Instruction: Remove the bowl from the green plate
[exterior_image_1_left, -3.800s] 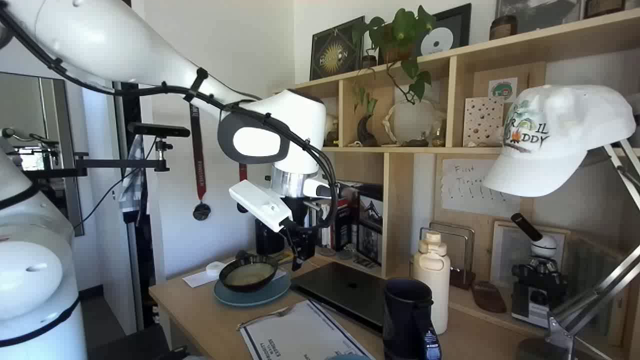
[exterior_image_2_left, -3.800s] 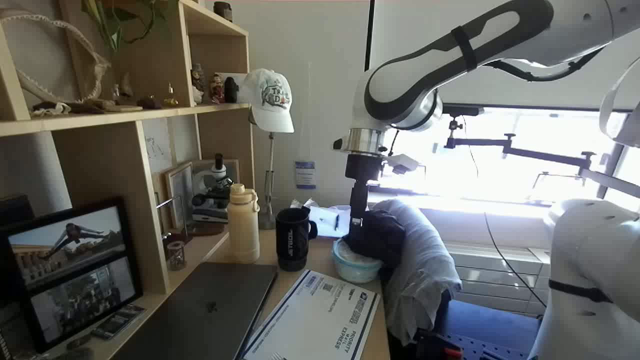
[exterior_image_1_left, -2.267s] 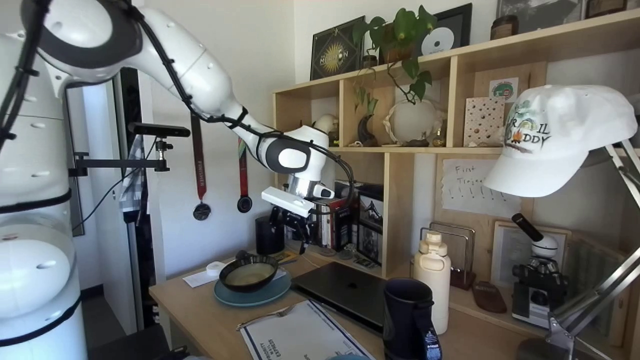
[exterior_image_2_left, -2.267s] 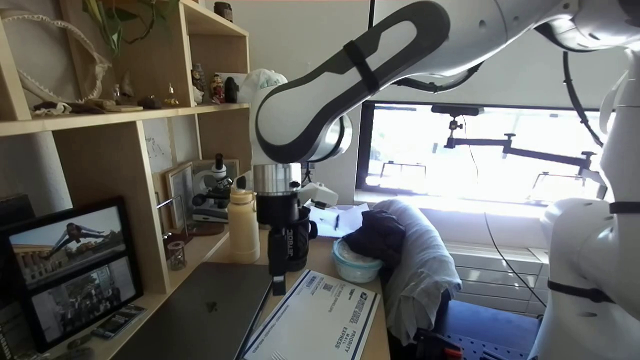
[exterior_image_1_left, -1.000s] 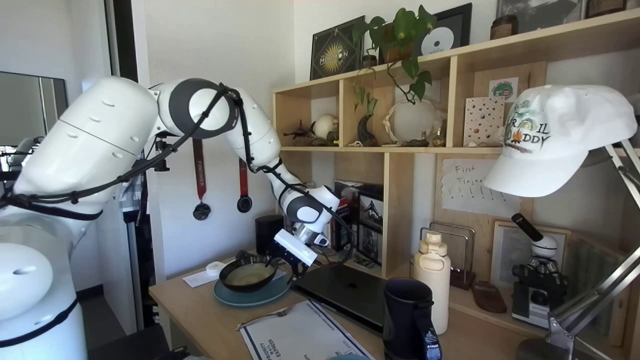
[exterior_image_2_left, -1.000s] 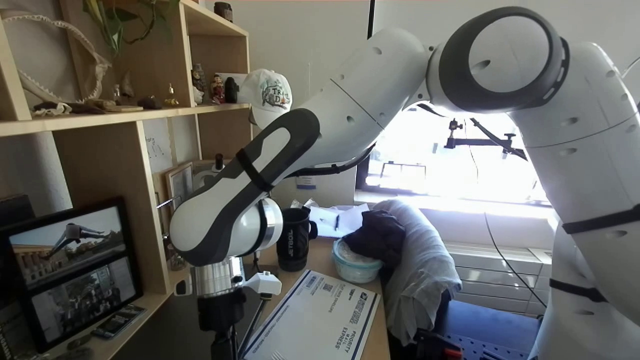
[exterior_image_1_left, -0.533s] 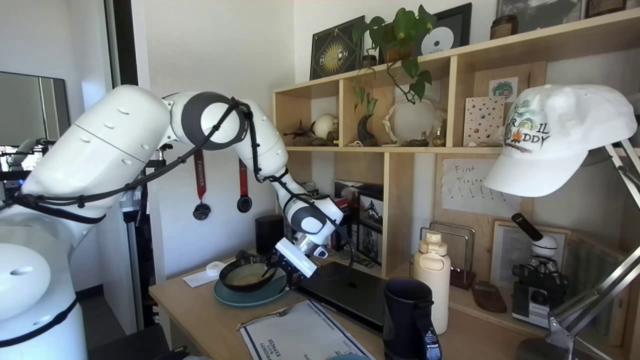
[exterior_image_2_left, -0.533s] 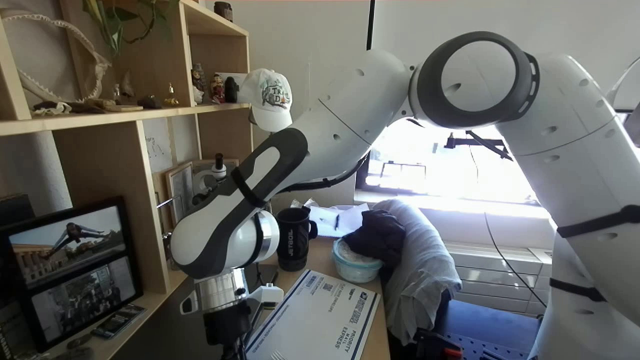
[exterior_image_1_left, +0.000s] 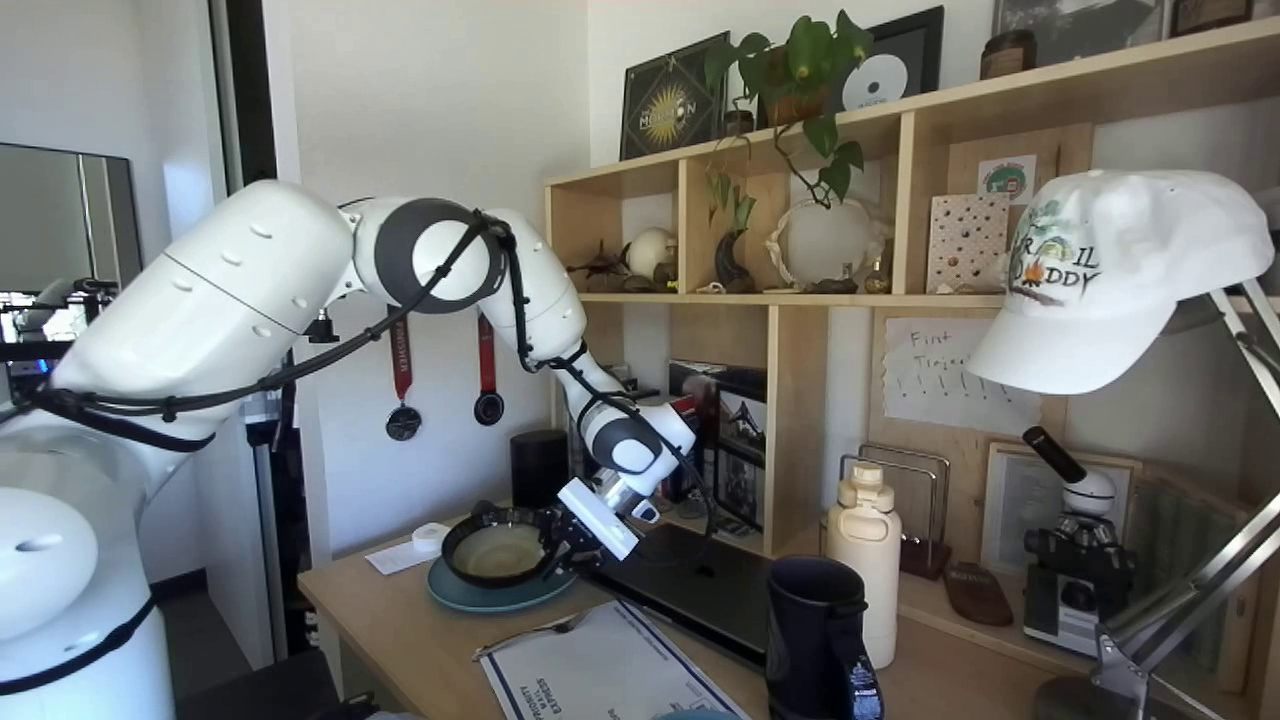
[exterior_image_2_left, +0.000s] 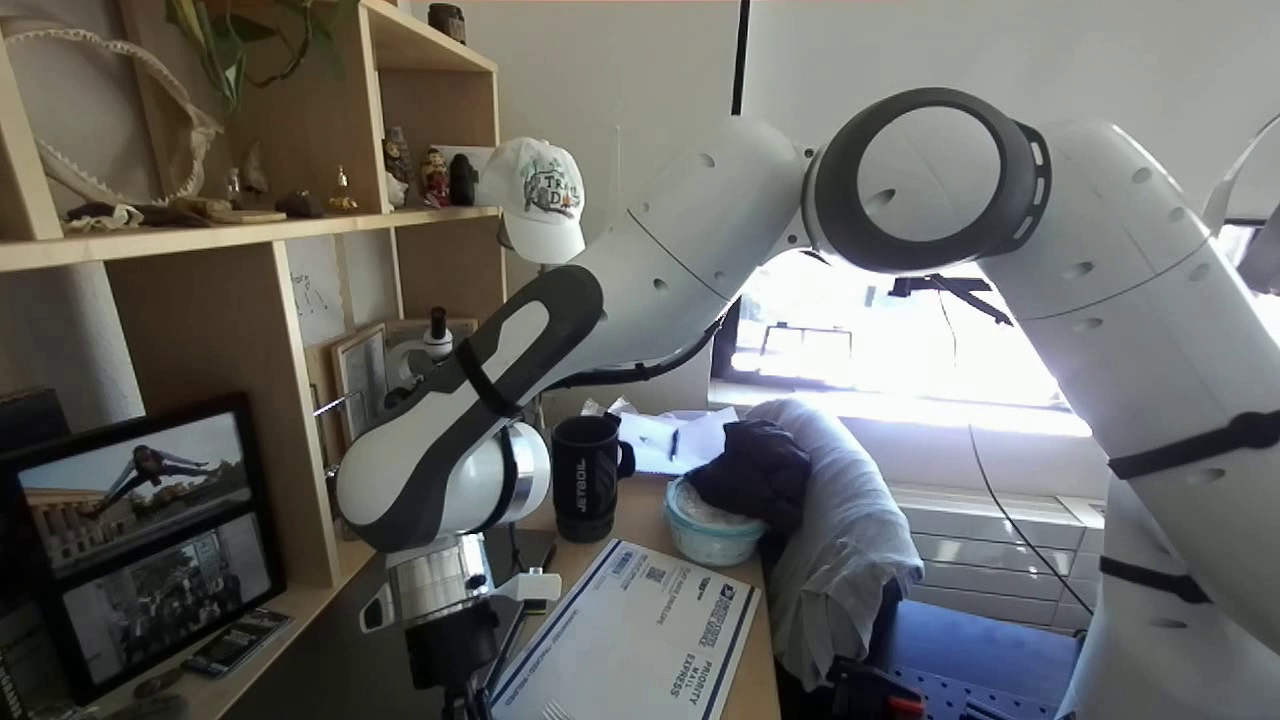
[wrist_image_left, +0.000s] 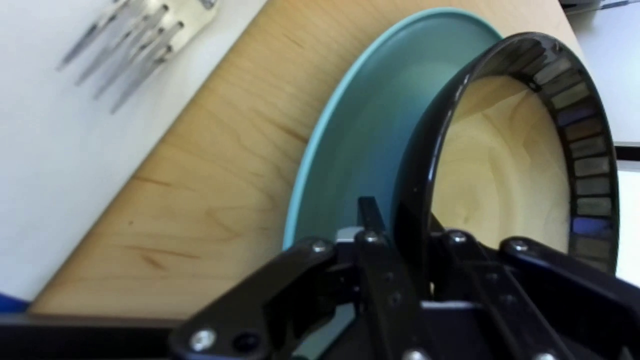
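Gripper: pinching bowl at wall | glossy dark outside, tan inside, dark rim | over green plate
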